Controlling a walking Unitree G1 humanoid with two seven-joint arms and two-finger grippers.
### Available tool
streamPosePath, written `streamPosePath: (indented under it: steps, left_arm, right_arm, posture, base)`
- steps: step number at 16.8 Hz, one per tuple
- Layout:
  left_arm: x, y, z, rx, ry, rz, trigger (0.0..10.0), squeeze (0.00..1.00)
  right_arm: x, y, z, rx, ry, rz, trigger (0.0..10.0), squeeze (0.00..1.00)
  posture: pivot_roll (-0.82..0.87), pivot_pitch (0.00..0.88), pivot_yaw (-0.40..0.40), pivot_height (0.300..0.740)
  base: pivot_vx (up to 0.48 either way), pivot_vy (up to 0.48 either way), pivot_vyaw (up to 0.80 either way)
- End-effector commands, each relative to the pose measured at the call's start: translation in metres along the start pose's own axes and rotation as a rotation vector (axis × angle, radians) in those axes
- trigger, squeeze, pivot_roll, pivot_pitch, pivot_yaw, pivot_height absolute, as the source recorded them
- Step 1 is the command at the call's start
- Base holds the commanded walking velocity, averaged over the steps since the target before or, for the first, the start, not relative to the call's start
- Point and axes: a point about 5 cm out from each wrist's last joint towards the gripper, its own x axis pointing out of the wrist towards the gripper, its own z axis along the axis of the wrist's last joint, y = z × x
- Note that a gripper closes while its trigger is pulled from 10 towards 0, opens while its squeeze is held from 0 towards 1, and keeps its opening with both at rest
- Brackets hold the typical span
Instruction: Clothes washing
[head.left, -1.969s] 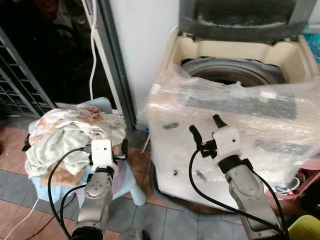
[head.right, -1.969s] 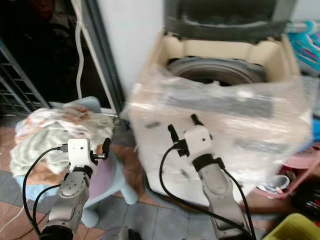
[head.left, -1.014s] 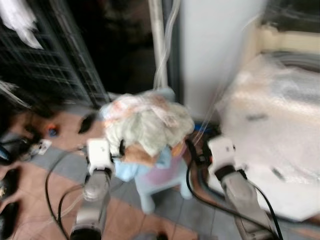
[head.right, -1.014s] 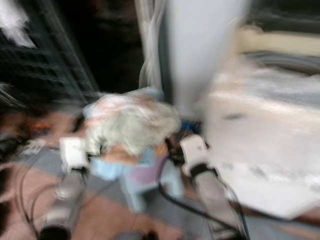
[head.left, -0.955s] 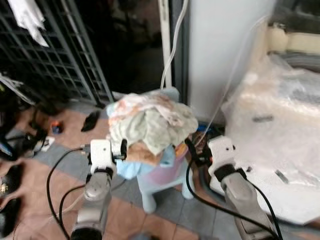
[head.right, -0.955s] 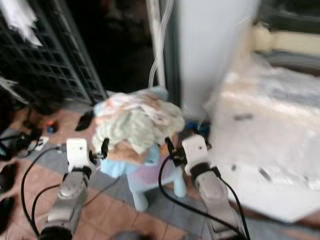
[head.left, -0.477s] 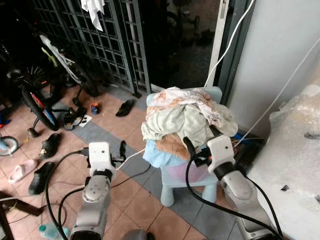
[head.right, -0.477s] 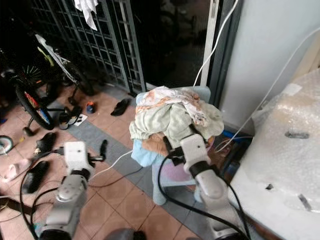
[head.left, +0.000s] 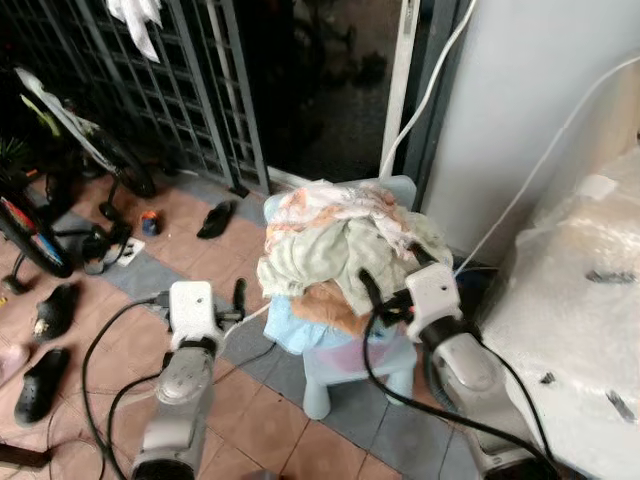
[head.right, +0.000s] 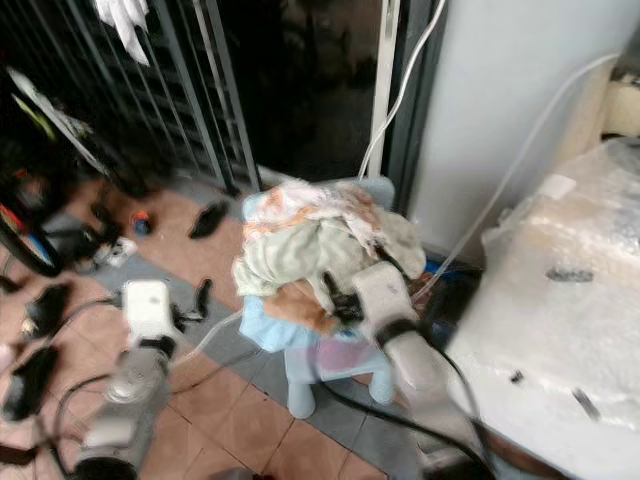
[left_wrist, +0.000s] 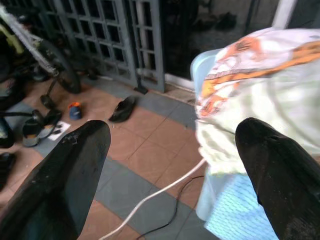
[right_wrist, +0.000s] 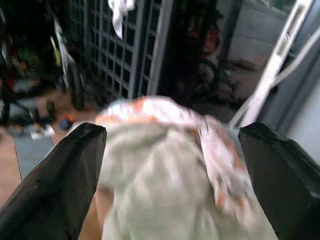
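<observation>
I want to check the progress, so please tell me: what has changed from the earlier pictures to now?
The camera turned away from the wrapped washing machine toward the pile of clothes on the blue stool. The right gripper now reaches the pile, open. The left gripper stays open beside it, holding nothing. The pile is unchanged.

Clothes pile on small blue stool, view slightly blurred.
Right gripper just in front of pile, fingers apart; left gripper over tiled floor; wrapped washer at right.

Clothes pile on stool, left of washing machine.
</observation>
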Motion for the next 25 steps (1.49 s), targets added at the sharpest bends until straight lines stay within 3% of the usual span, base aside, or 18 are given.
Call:
streamPosePath:
  steps: [1, 8, 11, 14, 18, 20, 22, 25]
  left_arm:
    - [0.001, 0.000, 0.006, -0.005, -0.029, -0.002, 10.0, 0.00]
    - [-0.015, -0.006, 0.031, 0.029, -0.119, 0.000, 10.0, 0.00]
    - [-0.017, 0.015, 0.025, 0.049, -0.069, 0.078, 10.0, 0.00]
    - [-0.016, 0.021, 0.026, 0.066, -0.060, 0.103, 10.0, 0.00]
    - [-0.014, 0.017, 0.030, 0.063, -0.048, 0.081, 10.0, 0.00]
    - [-0.023, 0.011, 0.039, 0.055, -0.070, 0.071, 10.0, 0.00]
    - [-0.030, 0.007, 0.041, 0.076, -0.075, 0.053, 10.0, 0.00]
    - [-0.055, 0.005, 0.042, 0.105, -0.066, 0.052, 10.0, 0.00]
  right_arm:
    - [-0.004, -0.007, -0.004, -0.015, 0.017, -0.014, 10.0, 0.00]
    - [0.000, -0.017, 0.006, -0.017, 0.002, -0.023, 10.0, 0.00]
    - [0.005, -0.019, 0.009, -0.011, 0.003, -0.011, 10.0, 0.00]
    - [0.010, -0.018, 0.012, 0.003, -0.003, 0.002, 10.0, 0.00]
    - [0.036, -0.014, 0.017, 0.057, 0.032, 0.047, 10.0, 0.00]
    - [0.056, -0.014, 0.009, 0.137, 0.133, 0.029, 10.0, 0.00]
    - [0.064, -0.013, 0.007, 0.140, 0.171, 0.037, 10.0, 0.00]
    - [0.080, -0.012, 0.001, 0.184, 0.262, 0.009, 10.0, 0.00]
  posture:
    - [-0.09, 0.000, 0.092, 0.740]
    - [-0.05, 0.036, 0.047, 0.740]
    - [-0.03, 0.056, 0.031, 0.740]
    - [-0.03, 0.062, 0.029, 0.740]
    - [-0.01, 0.093, 0.028, 0.740]
    - [0.02, 0.122, 0.015, 0.740]
    - [0.04, 0.147, 0.004, 0.740]
    - [0.08, 0.200, -0.019, 0.740]
  base:
    - [0.349, 0.000, 0.00]
    - [0.280, 0.000, 0.00]
    - [0.000, 0.000, 0.00]
    - [0.000, 0.000, 0.00]
    - [0.000, 0.000, 0.00]
    - [0.000, 0.000, 0.00]
    - [0.000, 0.000, 0.00]
    - [0.000, 0.000, 0.00]
